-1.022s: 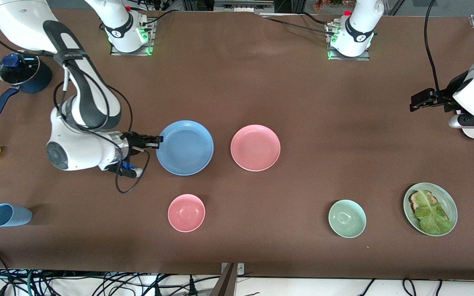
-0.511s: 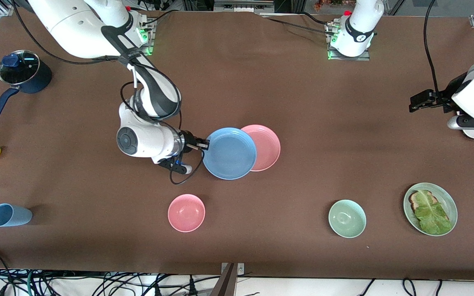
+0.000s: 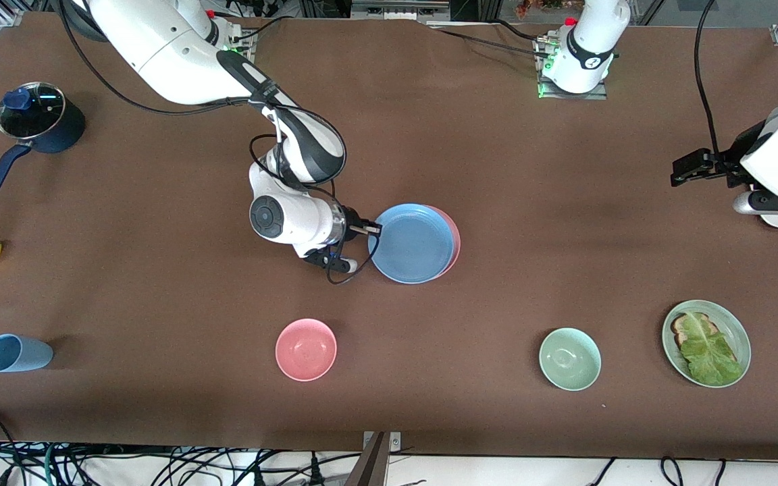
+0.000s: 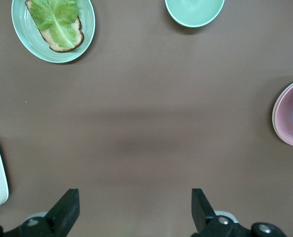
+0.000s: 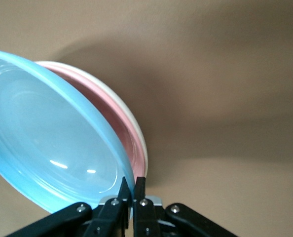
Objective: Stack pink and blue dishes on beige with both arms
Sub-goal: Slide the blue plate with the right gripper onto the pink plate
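Gripping round matte blue plate (image 3: 410, 244) rim: right gripper (image 3: 374, 230).

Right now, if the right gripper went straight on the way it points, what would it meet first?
The right gripper is shut on the blue plate and points down toward the pink plate. Straight on, the blue plate would likely come down onto the pink one; past it the table looks free, though height is unclear.
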Controlling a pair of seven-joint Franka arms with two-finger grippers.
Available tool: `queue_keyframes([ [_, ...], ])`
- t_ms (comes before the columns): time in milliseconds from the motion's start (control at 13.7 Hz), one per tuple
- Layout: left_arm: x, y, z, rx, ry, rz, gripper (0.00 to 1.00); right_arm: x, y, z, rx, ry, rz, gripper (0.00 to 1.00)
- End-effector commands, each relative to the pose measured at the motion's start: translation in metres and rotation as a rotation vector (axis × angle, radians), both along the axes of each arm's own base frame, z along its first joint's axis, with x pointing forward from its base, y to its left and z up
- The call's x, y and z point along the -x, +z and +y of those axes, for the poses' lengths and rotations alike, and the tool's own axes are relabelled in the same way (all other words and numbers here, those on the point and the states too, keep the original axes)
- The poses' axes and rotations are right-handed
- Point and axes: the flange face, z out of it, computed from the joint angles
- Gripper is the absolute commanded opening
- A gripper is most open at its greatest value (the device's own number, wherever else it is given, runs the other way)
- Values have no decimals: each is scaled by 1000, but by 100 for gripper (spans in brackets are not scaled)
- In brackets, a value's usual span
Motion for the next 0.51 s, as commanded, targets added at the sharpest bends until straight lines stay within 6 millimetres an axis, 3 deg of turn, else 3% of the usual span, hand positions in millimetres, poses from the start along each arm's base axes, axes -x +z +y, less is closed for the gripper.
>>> queue_keyframes([
  [0, -4, 3, 0, 17, -13, -10, 100, 5, -18, 17, -28, -29, -24, 0],
  [438, -5, 1, 2, 18, -8, -5, 100, 9, -18, 23, -33, -21, -34, 0],
])
